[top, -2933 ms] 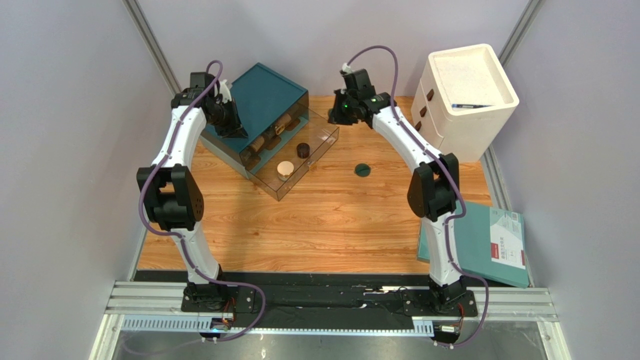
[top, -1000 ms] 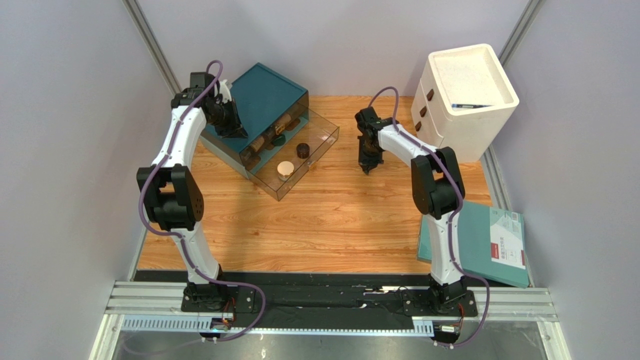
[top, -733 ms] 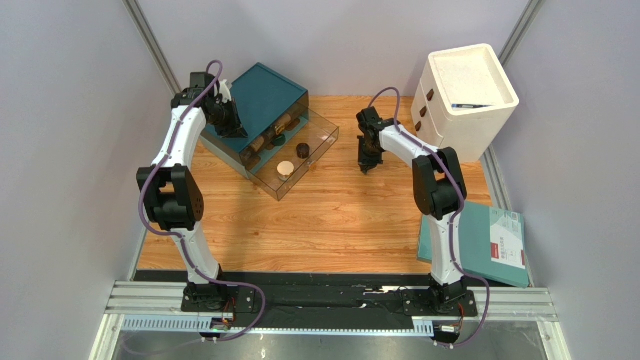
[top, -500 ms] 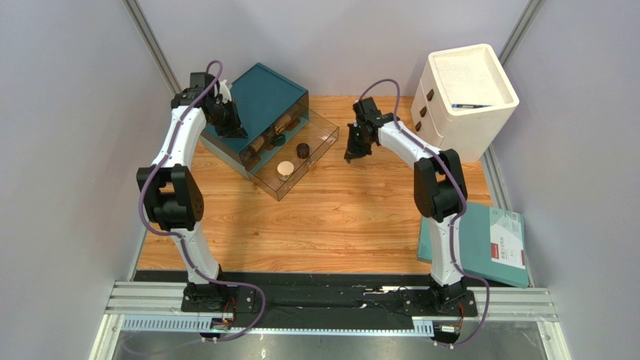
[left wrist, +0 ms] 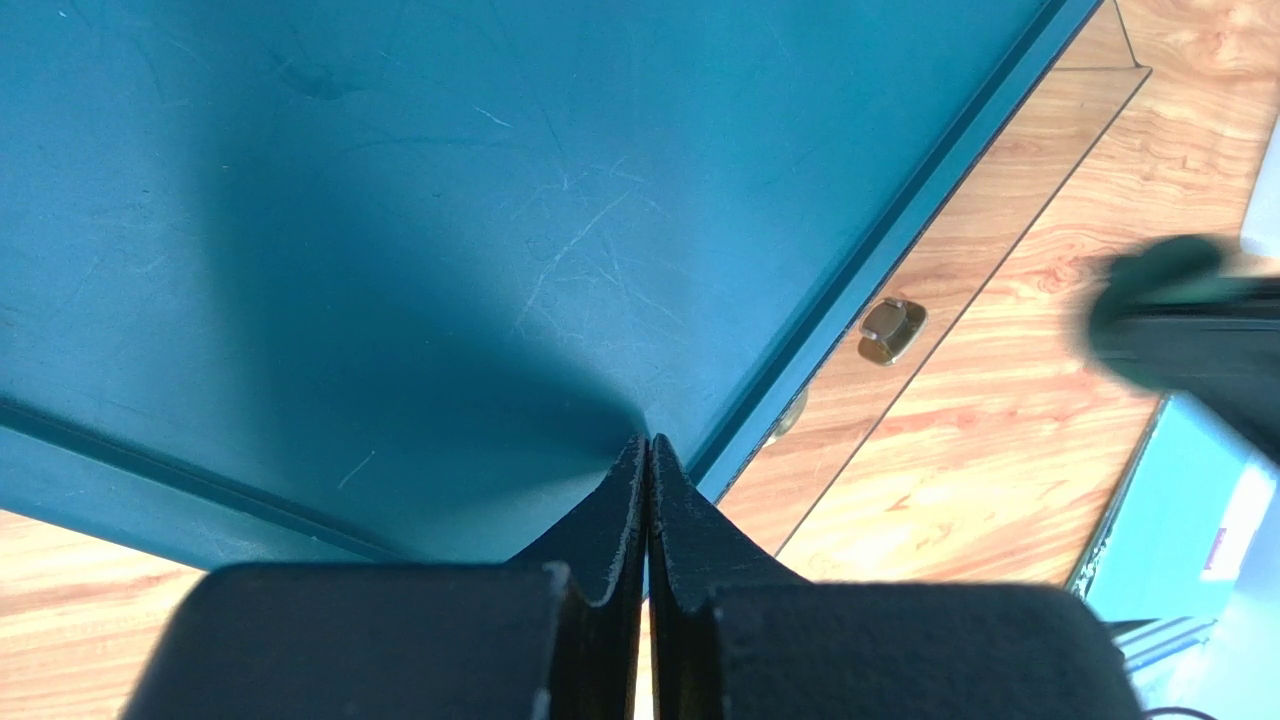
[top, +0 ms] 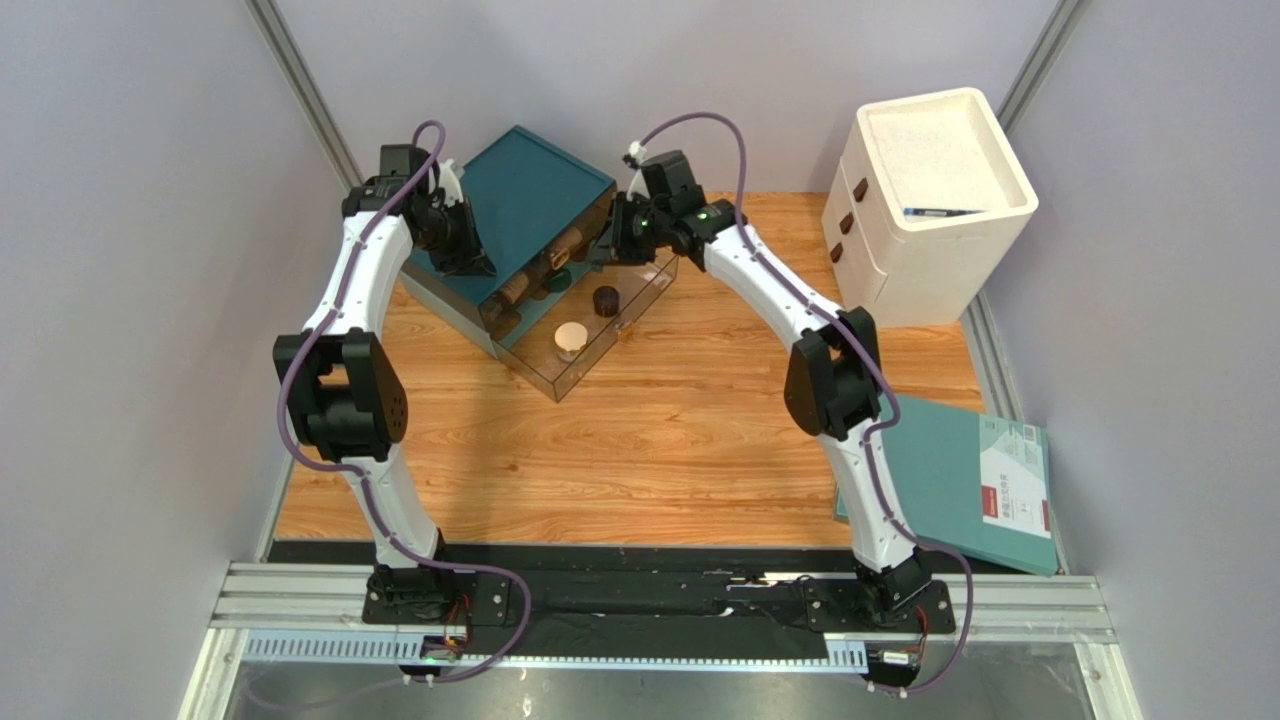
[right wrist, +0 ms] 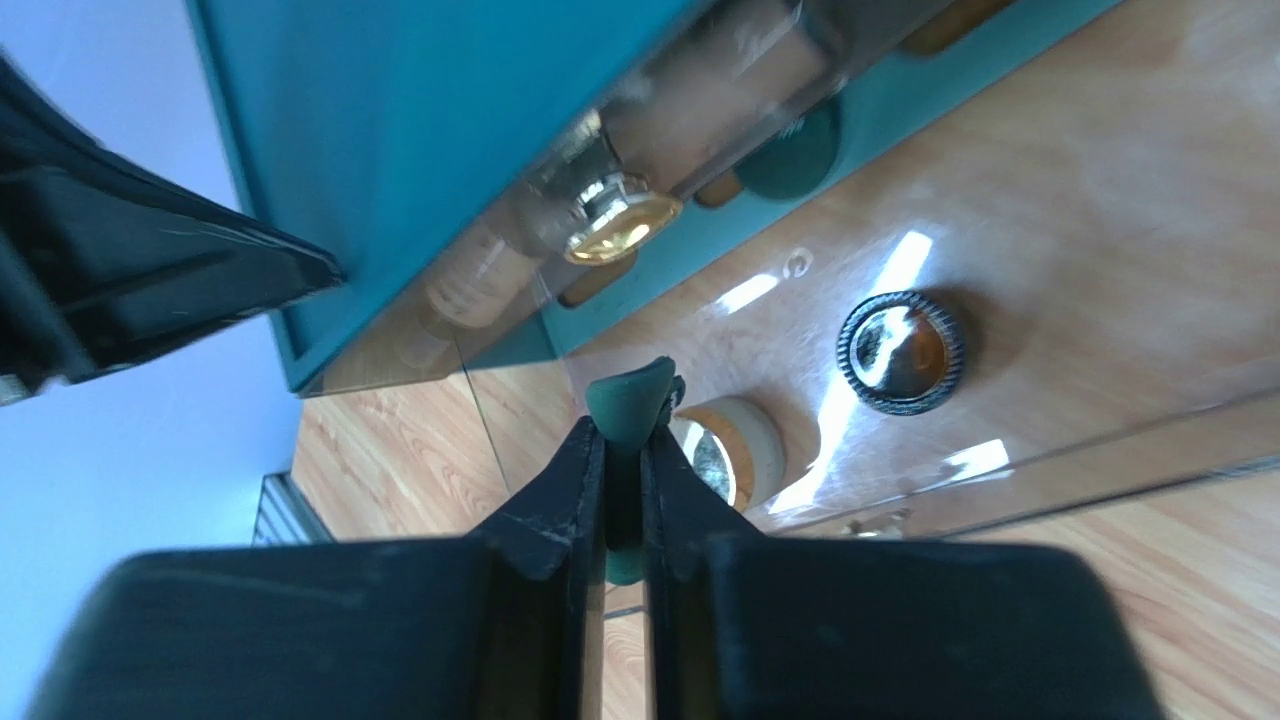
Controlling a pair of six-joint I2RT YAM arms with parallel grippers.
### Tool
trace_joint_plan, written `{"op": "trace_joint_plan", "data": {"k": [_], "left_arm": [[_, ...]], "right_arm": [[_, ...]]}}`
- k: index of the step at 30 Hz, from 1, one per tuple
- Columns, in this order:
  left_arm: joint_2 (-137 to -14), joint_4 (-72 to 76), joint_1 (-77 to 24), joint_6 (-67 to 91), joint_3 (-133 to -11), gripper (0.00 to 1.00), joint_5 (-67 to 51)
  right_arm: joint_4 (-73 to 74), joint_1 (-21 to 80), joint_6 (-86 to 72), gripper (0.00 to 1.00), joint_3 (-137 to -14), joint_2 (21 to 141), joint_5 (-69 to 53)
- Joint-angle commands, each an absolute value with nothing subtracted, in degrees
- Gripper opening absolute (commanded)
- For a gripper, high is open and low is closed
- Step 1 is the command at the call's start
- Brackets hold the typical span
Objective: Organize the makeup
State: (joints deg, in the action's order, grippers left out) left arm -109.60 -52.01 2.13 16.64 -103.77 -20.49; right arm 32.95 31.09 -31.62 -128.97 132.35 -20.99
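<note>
Swung over from mid-table, now hovers above the clear drawer with the right gripper clamped on the dark green piece, probably to drop it beside the gold round compact just beneath the jaws. Presses the teal drawer box with the left gripper, jaws together, seemingly to steady it.

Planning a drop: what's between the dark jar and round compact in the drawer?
Nothing: bare drawer floor between dark jar and round compact, right wrist view.
</note>
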Motion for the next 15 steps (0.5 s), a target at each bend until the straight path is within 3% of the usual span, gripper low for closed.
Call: {"op": "trace_joint_plan", "data": {"k": [1,2,3,6,7,12,13,15], "left_arm": [[-112.7,-59.9,2.7,14.9,-101.5,0.00,-15.0],[-112.7,-59.9,2.7,14.9,-101.6,0.00,-15.0],[-112.6,-59.9,2.8,14.8,-101.6,0.00,-15.0],[-112.7,-59.9,2.7,14.9,-101.7,0.00,-15.0],[-112.7,-59.9,2.7,14.9,-101.7,0.00,-15.2],[-112.7,-60.0,2.7,14.9,-101.7,0.00,-15.1],[-112.7,-60.0,2.8,14.8,-101.7,0.00,-15.1],[-112.7,-60.0,2.8,14.9,-101.7,0.00,-15.3]], "right_arm": [[33.6,32.2,-34.0,0.20,-131.1,137.1,-26.0],[33.7,32.4,-34.3,0.25,-131.0,137.1,-25.9],[33.7,32.5,-34.5,0.45,-130.7,136.5,-25.6],[31.8,32.9,-33.9,0.69,-128.2,134.7,-24.0],[31.1,32.8,-33.3,0.72,-128.0,133.7,-22.8],[29.8,31.9,-33.7,0.74,-126.0,130.5,-21.4],[29.4,31.3,-34.1,0.72,-125.2,129.0,-21.3],[26.7,30.0,-36.3,0.59,-120.9,127.2,-22.2]]}}
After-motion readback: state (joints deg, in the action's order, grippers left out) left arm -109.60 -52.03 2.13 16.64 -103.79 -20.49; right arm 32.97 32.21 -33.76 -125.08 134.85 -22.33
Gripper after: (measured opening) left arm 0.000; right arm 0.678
